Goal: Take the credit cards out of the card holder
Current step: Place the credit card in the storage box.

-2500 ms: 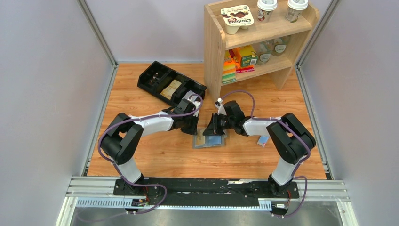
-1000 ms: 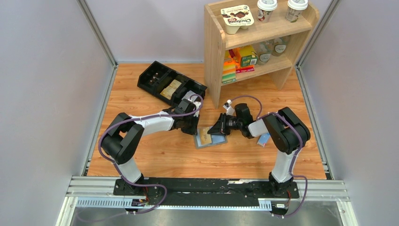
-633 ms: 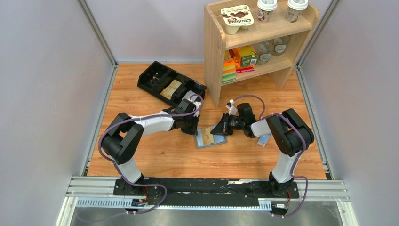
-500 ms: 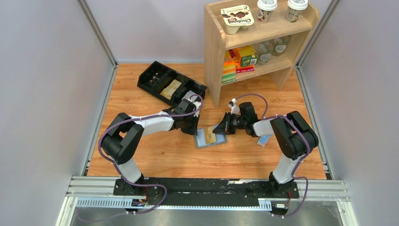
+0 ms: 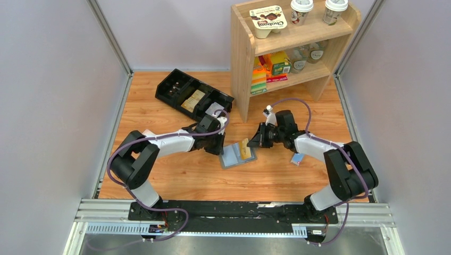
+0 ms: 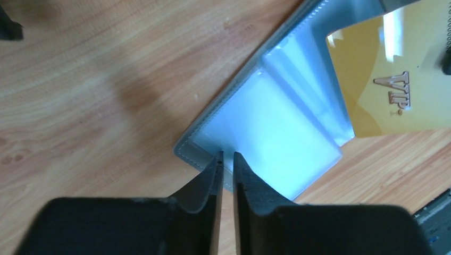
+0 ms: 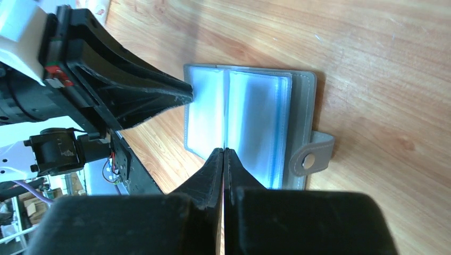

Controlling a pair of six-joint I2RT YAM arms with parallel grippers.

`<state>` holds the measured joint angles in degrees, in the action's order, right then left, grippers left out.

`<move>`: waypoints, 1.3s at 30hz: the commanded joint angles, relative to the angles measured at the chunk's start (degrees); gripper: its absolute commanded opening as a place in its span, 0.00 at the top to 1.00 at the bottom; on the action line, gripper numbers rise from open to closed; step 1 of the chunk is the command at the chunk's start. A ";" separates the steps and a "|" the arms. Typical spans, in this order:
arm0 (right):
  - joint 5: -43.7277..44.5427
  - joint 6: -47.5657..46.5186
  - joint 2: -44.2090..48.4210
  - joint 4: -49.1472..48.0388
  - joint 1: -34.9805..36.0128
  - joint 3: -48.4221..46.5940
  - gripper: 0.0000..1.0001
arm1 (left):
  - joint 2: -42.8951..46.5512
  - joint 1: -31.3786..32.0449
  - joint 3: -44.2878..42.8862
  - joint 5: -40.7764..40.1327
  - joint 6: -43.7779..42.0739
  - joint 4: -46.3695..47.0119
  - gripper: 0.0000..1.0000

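The grey-blue card holder [image 5: 234, 158] lies open on the table, its clear sleeves up. It also shows in the left wrist view [image 6: 276, 122] and in the right wrist view [image 7: 255, 111]. My right gripper [image 5: 253, 143] [image 7: 224, 151] is shut on a tan gold credit card [image 5: 245, 149] marked VIP [image 6: 393, 90]. It holds the card on edge over the holder's right half, free of the sleeves. My left gripper [image 5: 219, 147] [image 6: 227, 157] has its jaws almost together, with the tips pressed on the holder's left edge. Other cards are visible in the black tray.
A black compartmented tray [image 5: 191, 94] lies behind the left arm. A wooden shelf [image 5: 242, 58] with cups and packets stands at the back right. A slim blue-and-white packet [image 5: 298, 158] lies on the table under the right forearm.
My right gripper has pulled back to the right, drawing the tan card out of the holder and lifting it on edge. My left gripper stays on the holder's left edge.
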<state>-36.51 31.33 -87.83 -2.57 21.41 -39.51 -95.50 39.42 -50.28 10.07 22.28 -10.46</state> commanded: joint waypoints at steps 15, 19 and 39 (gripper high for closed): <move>-8.30 -8.04 16.02 6.97 -0.14 -6.90 1.00 | 22.80 -5.22 1.41 14.34 -11.55 6.66 0.37; -12.52 -8.57 19.09 6.26 -0.14 -8.22 1.00 | 25.80 -9.62 2.03 28.59 -12.44 12.28 0.32; -15.87 -0.75 22.71 -5.60 1.53 -9.71 1.00 | 16.67 -11.12 10.20 44.17 25.07 59.47 0.43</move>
<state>-51.59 28.27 -66.52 -2.44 22.17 -47.44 -77.67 28.40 -41.06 53.56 38.68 35.11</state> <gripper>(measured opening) 0.005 0.589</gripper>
